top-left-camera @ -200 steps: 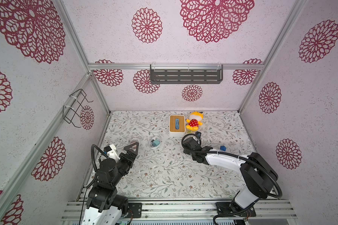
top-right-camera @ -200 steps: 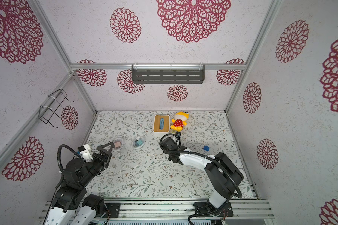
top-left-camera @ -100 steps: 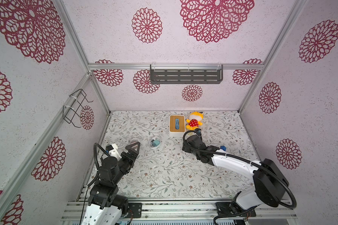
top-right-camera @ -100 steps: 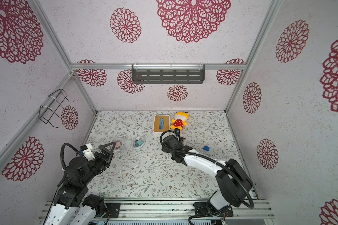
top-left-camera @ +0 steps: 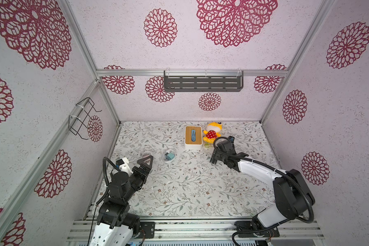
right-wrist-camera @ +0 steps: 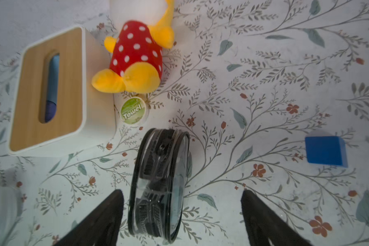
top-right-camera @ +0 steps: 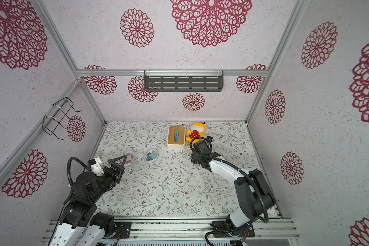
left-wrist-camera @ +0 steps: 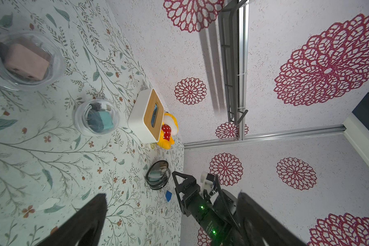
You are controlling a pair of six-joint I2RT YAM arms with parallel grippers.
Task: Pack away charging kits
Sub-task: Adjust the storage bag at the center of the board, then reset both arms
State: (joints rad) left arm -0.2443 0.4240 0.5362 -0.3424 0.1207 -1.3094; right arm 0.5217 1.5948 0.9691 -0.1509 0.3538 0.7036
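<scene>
Altogether, three round see-through cases are showing on the floral table [top-left-camera: 190, 191]. Two are lying flat, near each other but apart. One is holding the single pink adapter [left-wrist-camera: 26, 61], and the other is holding a teal adapter [left-wrist-camera: 104, 123] with a coil of cable [left-wrist-camera: 98, 106].

The third, a black-rimmed case [right-wrist-camera: 160, 183], is standing on its edge near the white box [right-wrist-camera: 47, 91]. In the left wrist view something teal is showing through it; what else it is holding I cannot tell.

The right gripper [right-wrist-camera: 181, 193] is straddling that case with its fingers [right-wrist-camera: 107, 213] spread wide and released. The case is sitting just beside one finger, and whether they are touching I cannot tell.

The left gripper [top-right-camera: 118, 163] is hovering close to the pink adapter's case, likewise spread wide and gripping nothing.

One yellow plush toy [top-left-camera: 212, 132] is lying just beside the box. One green round "Towel" disc [right-wrist-camera: 133, 110] is sitting at the box's corner. One blue block [right-wrist-camera: 326, 151] is resting apart from the black-rimmed case.
</scene>
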